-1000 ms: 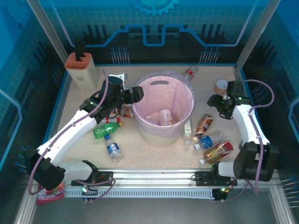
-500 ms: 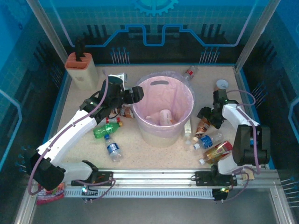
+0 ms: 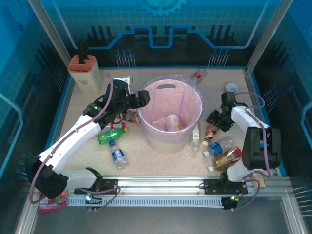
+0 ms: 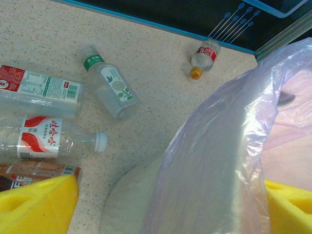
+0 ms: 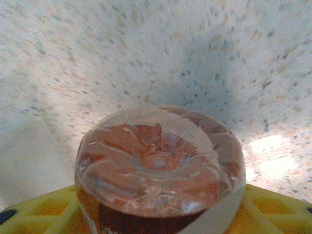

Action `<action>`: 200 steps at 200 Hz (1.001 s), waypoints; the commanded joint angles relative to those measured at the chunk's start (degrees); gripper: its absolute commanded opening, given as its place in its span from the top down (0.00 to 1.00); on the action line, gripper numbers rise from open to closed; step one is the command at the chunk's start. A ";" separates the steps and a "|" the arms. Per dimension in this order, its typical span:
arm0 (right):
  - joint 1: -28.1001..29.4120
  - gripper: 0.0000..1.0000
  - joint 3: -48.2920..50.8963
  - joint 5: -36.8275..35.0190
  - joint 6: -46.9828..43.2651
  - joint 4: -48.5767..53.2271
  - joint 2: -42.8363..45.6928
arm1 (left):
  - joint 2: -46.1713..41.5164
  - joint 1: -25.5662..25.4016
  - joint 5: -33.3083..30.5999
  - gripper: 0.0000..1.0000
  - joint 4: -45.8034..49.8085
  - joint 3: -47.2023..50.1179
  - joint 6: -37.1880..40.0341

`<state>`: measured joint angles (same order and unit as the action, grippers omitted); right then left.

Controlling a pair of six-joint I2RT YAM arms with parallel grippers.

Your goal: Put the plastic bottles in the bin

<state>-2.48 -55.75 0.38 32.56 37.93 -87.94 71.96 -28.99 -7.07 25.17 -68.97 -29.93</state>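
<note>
The table [image 3: 161, 163] is finished matt, speckled; the bin [image 3: 165, 142] is lined with glossy crinkled film; the amber bottle [image 5: 158, 161] is clear plastic.

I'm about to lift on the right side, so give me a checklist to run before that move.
1. Amber bottle between the right pincer's pads: ok.
2. Right pincer closed firmly on it: cannot tell.
3. Bin mouth open, room inside: ok.
4. Left pincer open, empty, at the bin's left rim, away from the amber bottle: ok.
5. Blue-label bottle nearby, apart from the right pincer: ok.
</note>
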 commanded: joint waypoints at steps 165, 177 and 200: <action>34.23 0.58 -44.65 -15.68 -1.89 14.57 14.92 | -0.19 -0.32 0.20 0.14 -0.82 1.33 0.49; 38.93 0.58 -44.88 -18.26 -2.90 14.64 12.39 | 0.15 -0.34 0.37 0.14 -0.35 0.74 0.68; 45.17 0.57 -45.16 -24.71 -5.18 17.73 7.01 | 0.35 -0.36 0.15 0.14 0.08 0.33 0.86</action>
<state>37.58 -100.51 -15.59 29.26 53.06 -76.62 71.94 -28.99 -7.07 24.60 -68.66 -29.91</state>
